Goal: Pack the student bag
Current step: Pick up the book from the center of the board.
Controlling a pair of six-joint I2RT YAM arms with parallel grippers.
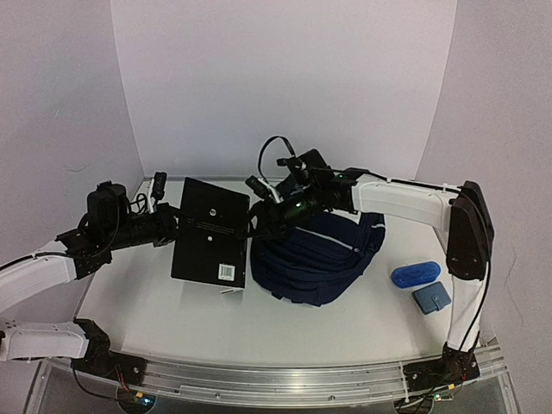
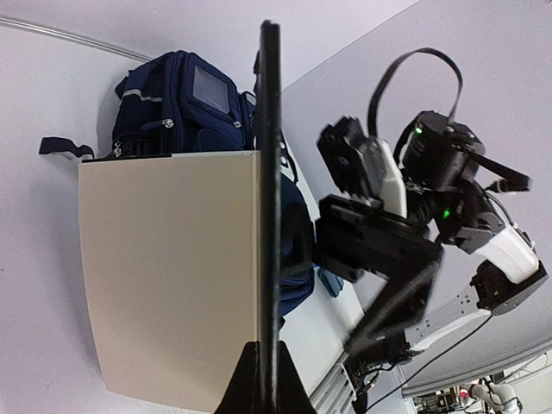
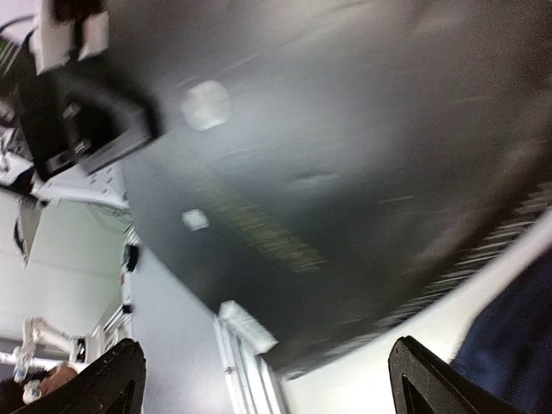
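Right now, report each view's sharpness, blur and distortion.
Top external: sharp and evenly lit, with the student bag clearly readable. Left wrist: wide-angle bending toward the edges, the black book crisp, the right arm smeared by motion. Right wrist: heavily blurred, with the book's dark cover filling the frame under a pale sheen.

White arms point(image 1: 401, 200), black joints point(image 1: 470, 228), looped cable point(image 1: 267, 148), perhaps green lights point(image 2: 420, 131)

Black book point(image 1: 210, 233) just left of student bag point(image 1: 315, 259); near table point(image 1: 259, 332) strip open.
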